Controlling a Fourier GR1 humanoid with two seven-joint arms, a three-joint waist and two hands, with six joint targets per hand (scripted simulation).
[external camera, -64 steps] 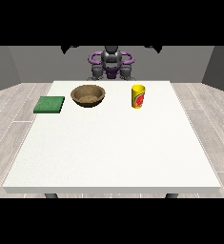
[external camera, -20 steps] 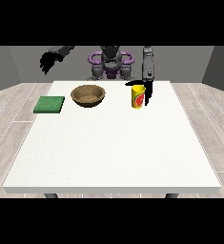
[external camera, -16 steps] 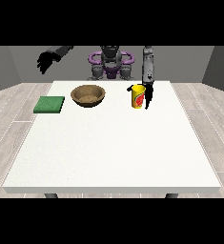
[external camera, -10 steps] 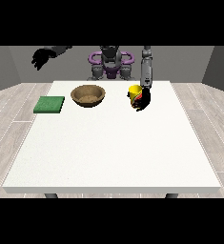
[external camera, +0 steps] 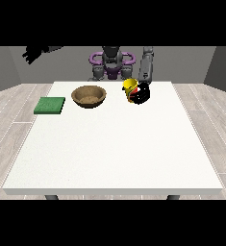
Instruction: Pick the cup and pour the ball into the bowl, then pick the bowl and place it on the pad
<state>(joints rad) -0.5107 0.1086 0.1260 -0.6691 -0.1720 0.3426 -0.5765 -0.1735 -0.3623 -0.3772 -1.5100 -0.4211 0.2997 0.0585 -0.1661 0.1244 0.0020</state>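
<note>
A yellow cup point(external camera: 129, 88) with a red mark is lifted off the table and tilted, its top leaning towards the view's left. The black hand at the view's right point(external camera: 143, 94) is curled round the cup. A brown wooden bowl point(external camera: 89, 95) rests on the white table point(external camera: 114, 144), to the left of the cup. A green pad point(external camera: 50, 105) lies flat further left, near the table's edge. The hand at the view's left point(external camera: 33, 52) is raised high and far out beyond the table's left side. The ball is hidden from view.
The robot's torso point(external camera: 112, 63) stands behind the table's far edge. The arm at the view's right point(external camera: 146, 67) comes down steeply to the cup.
The hand at the view's right closed round the cup, lifted it off the table and tipped it towards the bowl. The other hand drifted further left and up.
</note>
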